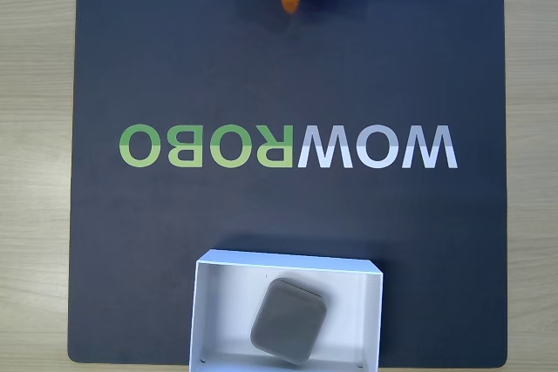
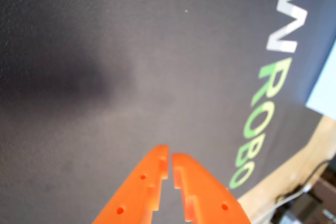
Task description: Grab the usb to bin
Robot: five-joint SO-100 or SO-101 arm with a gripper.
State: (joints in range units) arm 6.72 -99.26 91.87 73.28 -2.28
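A pale wood-grain counter [image 1: 35,128] carries a dark matte mat [image 1: 261,76] printed with the word WOWROBO [image 1: 288,146] in white and green, reading upside down in the fixed view and running down the right side in the wrist view; the mat covers nearly the whole working area, probably laid there to give a plain, even backdrop. At the bottom edge of the fixed view sits the bin [image 1: 202,320], a shallow white box with thin walls, open at the top; inside it, lying flat and turned at an angle, is the usb [image 1: 289,321], a small grey block with rounded corners, resting near the middle of the box floor and touching no wall that I can make out. With the block already within the walls, the task looks finished by my reading. The orange hand [image 2: 170,162] shows in the wrist view with its two fingers drawn nearly together, only a thin slit between the tips, and nothing gripped between them; it hangs over bare mat; in the fixed view it pokes in at the top edge, well apart from the bin, which suits an arm parked out of the way. Between hand and bin lies only the lettering, so nothing blocks the path; a cable [image 2: 310,182] trails off the counter at the wrist view's lower right corner.
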